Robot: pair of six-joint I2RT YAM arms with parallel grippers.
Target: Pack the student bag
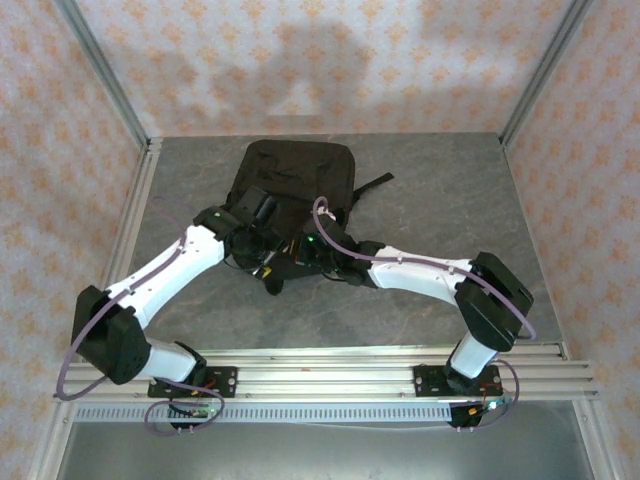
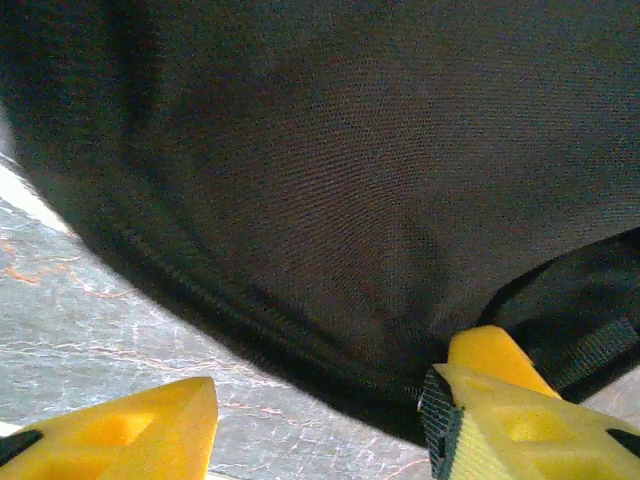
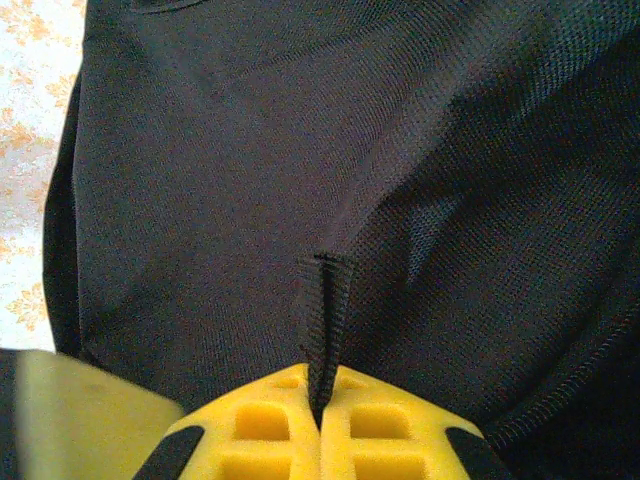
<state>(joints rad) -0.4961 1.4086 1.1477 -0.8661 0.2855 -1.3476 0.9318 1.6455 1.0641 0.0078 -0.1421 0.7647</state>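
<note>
The student bag (image 1: pixel 295 175), a soft black backpack, lies on the grey table (image 1: pixel 450 200) at the back centre. Both arms reach its near edge. My left gripper (image 1: pixel 262 268) is open, its yellow fingers spread wide over the table beside the bag's seamed edge (image 2: pixel 300 340). The right-hand finger (image 2: pixel 500 400) sits against the fabric and nothing is held between them. My right gripper (image 1: pixel 292 258) is shut, its yellow fingers (image 3: pixel 390 420) pinching a narrow black webbing loop (image 3: pixel 325 310) that stands up from the bag's fabric (image 3: pixel 220 180).
A black strap (image 1: pixel 375 183) trails from the bag's right side. Metal frame posts (image 1: pixel 135 215) border the table on both sides, and an aluminium rail (image 1: pixel 330 365) runs along the near edge. Patterned walls close in the back and sides.
</note>
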